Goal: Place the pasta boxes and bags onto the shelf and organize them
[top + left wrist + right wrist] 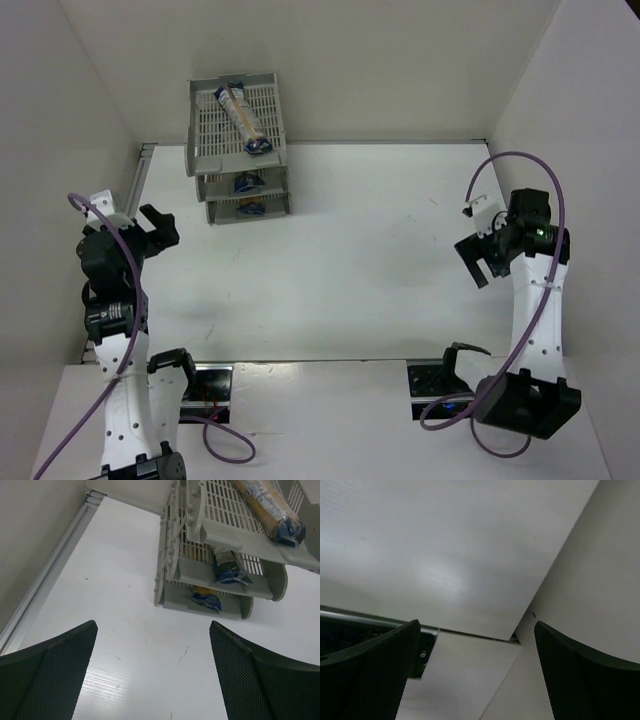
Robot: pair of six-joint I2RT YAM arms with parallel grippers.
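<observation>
At the left edge of the table, the left gripper is held out with its jaws spread wide and nothing between them. Its wrist camera is showing the black textured fingers far apart above the bare white tabletop, with an aluminium rail running along the left wall. On the opposite side the right gripper is likewise gaping and empty. Its wrist camera is catching its own dark fingers, white table and side wall, with no shelf in sight. Farther off, at the far left against the back wall, the light grey slatted plastic three-tier shelf is standing. The overhead camera is showing the top bag, a long narrow plastic pasta bag with dark blue ends and a yellow-orange middle, lying diagonally across the upper tray; of the lower tiers it is giving only blue ends peeking out. The left wrist camera, looking in low from the front, is showing more: the middle bag, greyer in body, lying in the second tray, and the bottom bag, orange behind its blue end, lying in the lowest.
</observation>
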